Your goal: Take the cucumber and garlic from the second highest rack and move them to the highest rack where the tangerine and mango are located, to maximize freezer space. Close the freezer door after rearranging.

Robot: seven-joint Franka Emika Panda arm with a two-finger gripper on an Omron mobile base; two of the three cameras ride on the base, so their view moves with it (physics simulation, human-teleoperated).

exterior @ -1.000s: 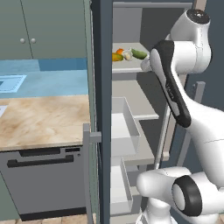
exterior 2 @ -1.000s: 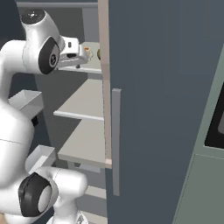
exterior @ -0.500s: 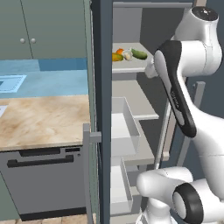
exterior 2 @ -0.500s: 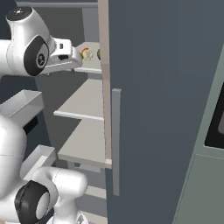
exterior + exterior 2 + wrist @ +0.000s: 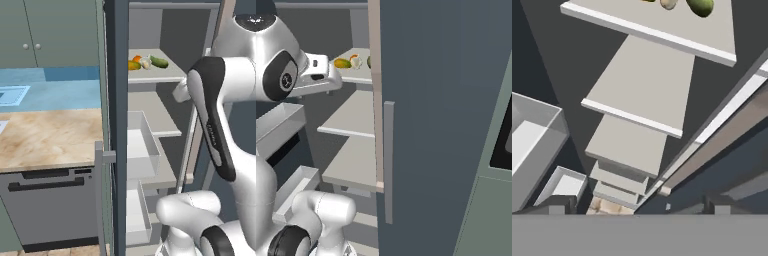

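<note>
Grouped on the highest rack (image 5: 165,75) to free space: cucumber (image 5: 159,62), garlic (image 5: 145,62) and mango (image 5: 134,65), with the second highest rack (image 5: 642,85) bare, end effector (image 5: 637,205) parted and empty, freezer door (image 5: 441,125) not yet closed.

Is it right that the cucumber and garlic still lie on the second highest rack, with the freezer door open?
Not quite. The second highest rack is bare; the cucumber and garlic lie on the highest rack beside the mango, as the left base view shows. The freezer door is indeed open.
</note>
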